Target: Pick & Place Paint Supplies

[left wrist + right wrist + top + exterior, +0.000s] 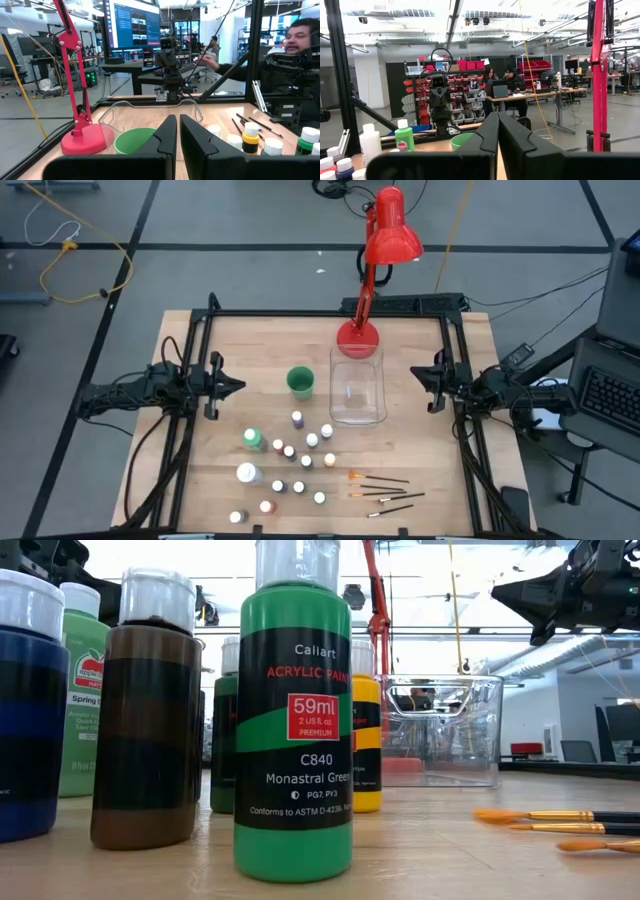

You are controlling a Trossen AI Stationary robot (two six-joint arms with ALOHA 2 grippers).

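Observation:
The paint bottles point(288, 465), small and white-capped, stand upright in a loose cluster on the near middle of the table; a green one point(293, 740) fills the low view. Thin brushes point(385, 490) with orange tips lie flat to their right. My left gripper point(236, 387) hangs shut over the table's left side, pointing right at the green cup point(300, 382). My right gripper point(416, 373) hangs shut over the right side, pointing left at the clear bin point(358, 387). In the wrist views both grippers point(178, 137) point(498, 135) show fingers nearly together and hold nothing.
A red desk lamp stands on its round base point(358, 337) just behind the bin, its head point(392, 238) beyond the far edge. A black frame point(300, 313) runs around the table. A person point(300, 40) sits beyond the right side. Bare wood lies between cup, bin and bottles.

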